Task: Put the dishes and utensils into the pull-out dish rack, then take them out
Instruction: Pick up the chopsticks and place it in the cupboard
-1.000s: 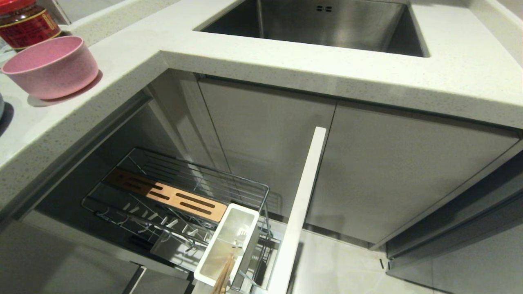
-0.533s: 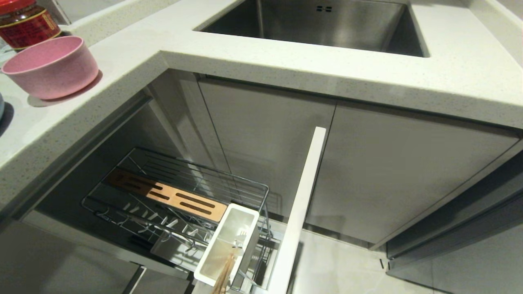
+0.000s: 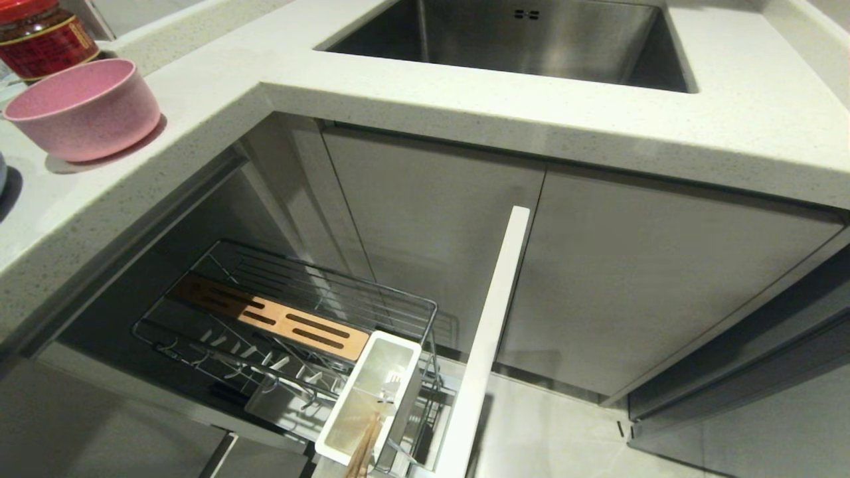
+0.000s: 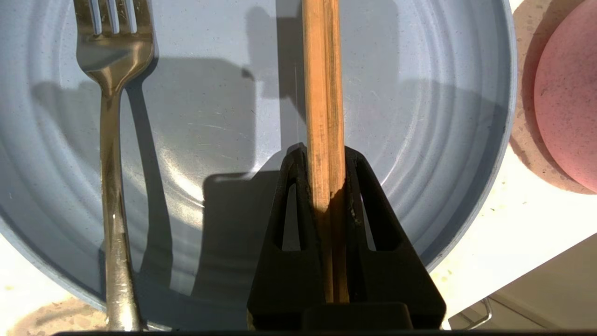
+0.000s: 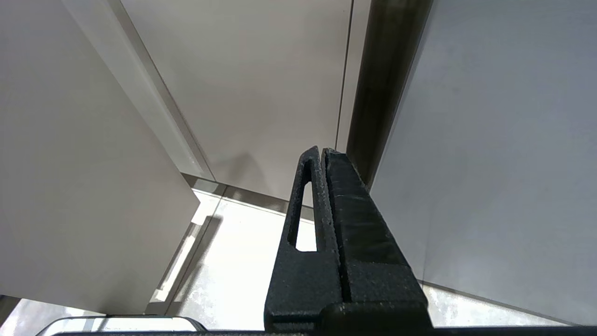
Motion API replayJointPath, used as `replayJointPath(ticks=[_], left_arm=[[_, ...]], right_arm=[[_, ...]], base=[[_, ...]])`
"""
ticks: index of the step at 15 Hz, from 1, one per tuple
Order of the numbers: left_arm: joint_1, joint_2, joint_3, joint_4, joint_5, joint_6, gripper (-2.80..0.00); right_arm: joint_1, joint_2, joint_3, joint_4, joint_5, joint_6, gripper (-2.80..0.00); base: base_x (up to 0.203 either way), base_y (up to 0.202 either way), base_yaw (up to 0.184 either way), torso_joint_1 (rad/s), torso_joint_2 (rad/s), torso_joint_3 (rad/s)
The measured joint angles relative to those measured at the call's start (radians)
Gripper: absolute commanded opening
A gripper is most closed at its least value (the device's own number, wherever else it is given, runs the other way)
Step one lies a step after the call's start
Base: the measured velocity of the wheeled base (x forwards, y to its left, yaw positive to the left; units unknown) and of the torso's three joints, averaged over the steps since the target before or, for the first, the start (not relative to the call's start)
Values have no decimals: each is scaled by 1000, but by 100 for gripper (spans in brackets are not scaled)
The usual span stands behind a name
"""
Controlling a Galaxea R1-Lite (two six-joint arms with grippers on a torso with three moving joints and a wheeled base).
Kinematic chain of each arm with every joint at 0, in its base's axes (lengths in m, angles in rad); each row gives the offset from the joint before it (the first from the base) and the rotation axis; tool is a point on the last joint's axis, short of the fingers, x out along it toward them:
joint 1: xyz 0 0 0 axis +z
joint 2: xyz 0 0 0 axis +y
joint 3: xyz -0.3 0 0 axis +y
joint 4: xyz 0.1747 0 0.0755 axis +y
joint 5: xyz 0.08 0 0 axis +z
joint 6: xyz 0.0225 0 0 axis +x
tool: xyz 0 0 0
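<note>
In the left wrist view my left gripper [image 4: 325, 151] is shut on a pair of light-brown wooden chopsticks [image 4: 322, 70] that lie across the light blue plate [image 4: 419, 116]. A silver fork [image 4: 112, 140] rests on the same plate, apart from the fingers. The pink bowl [image 4: 569, 93] stands beside the plate on the counter and also shows in the head view [image 3: 83, 109]. The pull-out dish rack [image 3: 299, 285] is drawn out below the counter, with its wooden strip [image 3: 279, 322] and white utensil holder [image 3: 372, 392]. Thin brown sticks [image 3: 362, 455] poke from that holder. My right gripper [image 5: 322, 150] hangs shut and empty near the cabinet doors.
The rack's pale front panel [image 3: 488, 345] juts out toward me. A steel sink [image 3: 531, 40] is set in the speckled countertop [image 3: 465, 93]. A red-lidded jar [image 3: 40, 36] stands behind the bowl. Grey cabinet doors [image 3: 631, 279] and pale floor tiles [image 3: 551, 431] lie to the right.
</note>
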Motion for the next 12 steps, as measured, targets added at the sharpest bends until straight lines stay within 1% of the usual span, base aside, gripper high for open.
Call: replayJointPath(ticks=[5, 9, 12], left_arm=[[12, -7, 4, -13, 1, -2, -280], [40, -64, -30, -85, 7, -2, -280], [35, -153, -57, -166, 7, 2, -280]], right_arm=[[0, 0, 0, 0, 0, 0, -280], [0, 0, 0, 0, 0, 0, -280], [0, 0, 0, 0, 0, 0, -280]], base=[[0, 0, 0, 0, 0, 0], [0, 0, 0, 0, 0, 0], [0, 0, 0, 0, 0, 0]])
